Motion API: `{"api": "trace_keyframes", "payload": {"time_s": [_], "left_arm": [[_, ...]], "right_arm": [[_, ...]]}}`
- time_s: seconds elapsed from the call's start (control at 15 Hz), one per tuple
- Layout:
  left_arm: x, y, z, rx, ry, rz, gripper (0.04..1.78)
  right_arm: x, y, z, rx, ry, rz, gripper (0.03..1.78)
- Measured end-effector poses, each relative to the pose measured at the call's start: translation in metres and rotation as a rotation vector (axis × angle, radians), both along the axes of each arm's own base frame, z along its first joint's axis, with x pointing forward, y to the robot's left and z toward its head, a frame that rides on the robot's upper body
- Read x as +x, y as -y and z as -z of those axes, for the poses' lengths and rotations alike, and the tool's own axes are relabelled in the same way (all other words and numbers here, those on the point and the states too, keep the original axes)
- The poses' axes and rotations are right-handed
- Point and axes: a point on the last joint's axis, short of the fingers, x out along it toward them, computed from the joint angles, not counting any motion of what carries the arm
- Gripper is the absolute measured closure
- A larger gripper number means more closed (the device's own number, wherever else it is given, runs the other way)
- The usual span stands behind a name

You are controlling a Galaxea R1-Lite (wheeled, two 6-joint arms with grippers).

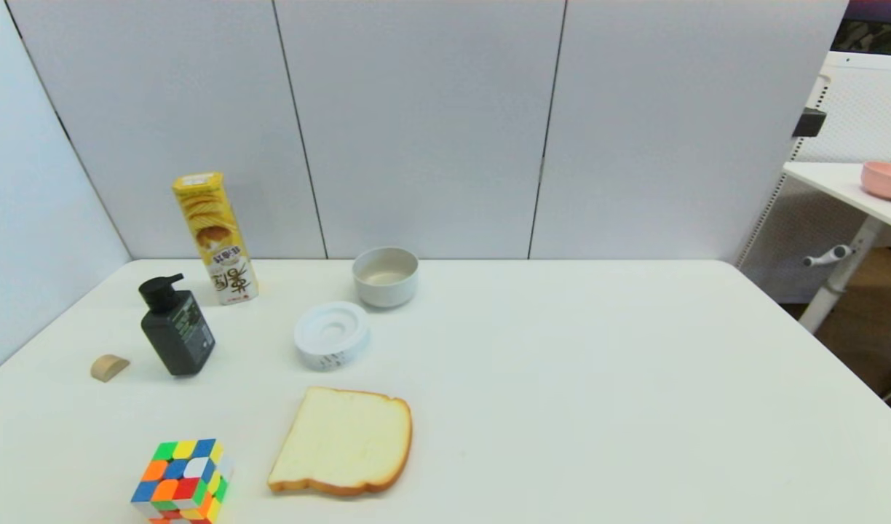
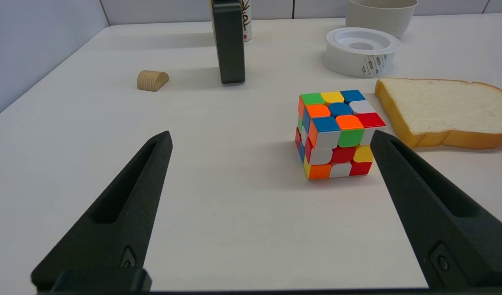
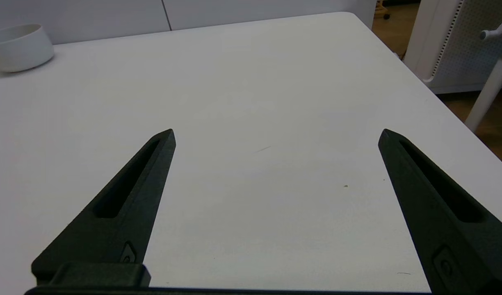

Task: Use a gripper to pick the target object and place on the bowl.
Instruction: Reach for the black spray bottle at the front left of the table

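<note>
The dark grey pump bottle [image 1: 176, 327] stands upright at the left of the table; its body also shows in the left wrist view [image 2: 229, 41]. The pale grey-white bowl [image 1: 385, 276] stands at the back middle, also seen in the left wrist view [image 2: 381, 14] and the right wrist view [image 3: 18, 47]. My left gripper [image 2: 270, 137] is open and empty, low over the table's near left, well short of the bottle. My right gripper [image 3: 276, 135] is open and empty over bare table at the right. Neither gripper shows in the head view.
A yellow chip box [image 1: 216, 238] stands behind the bottle. A white ring-shaped disc [image 1: 331, 335] lies before the bowl. A bread slice [image 1: 343, 441] and a colour cube [image 1: 185, 480] lie near the front, and a small wooden piece [image 1: 109, 367] lies at the left, beside the bottle. A pink bowl [image 1: 886, 179] sits on a side table.
</note>
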Motion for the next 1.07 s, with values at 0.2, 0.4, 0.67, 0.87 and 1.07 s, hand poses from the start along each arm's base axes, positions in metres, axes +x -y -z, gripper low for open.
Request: {"api": "trace_keyframes", "payload": {"time_s": [0.2, 0.4, 0.67, 0.87, 1.07], "left_arm": [[0.0, 0.0, 0.0, 0.0, 0.0, 0.0, 0.11], [0.0, 0.0, 0.0, 0.0, 0.0, 0.0, 0.11], [0.0, 0.0, 0.0, 0.0, 0.0, 0.0, 0.11], [0.0, 0.0, 0.0, 0.0, 0.0, 0.0, 0.11], [0.0, 0.0, 0.0, 0.001, 0.0, 0.0, 0.11]], "right_arm": [[0.0, 0.0, 0.0, 0.0, 0.0, 0.0, 0.1], [0.0, 0.0, 0.0, 0.0, 0.0, 0.0, 0.1], [0.0, 0.0, 0.0, 0.0, 0.0, 0.0, 0.1], [0.0, 0.0, 0.0, 0.0, 0.0, 0.0, 0.1], [0.0, 0.0, 0.0, 0.0, 0.0, 0.0, 0.1]]}}
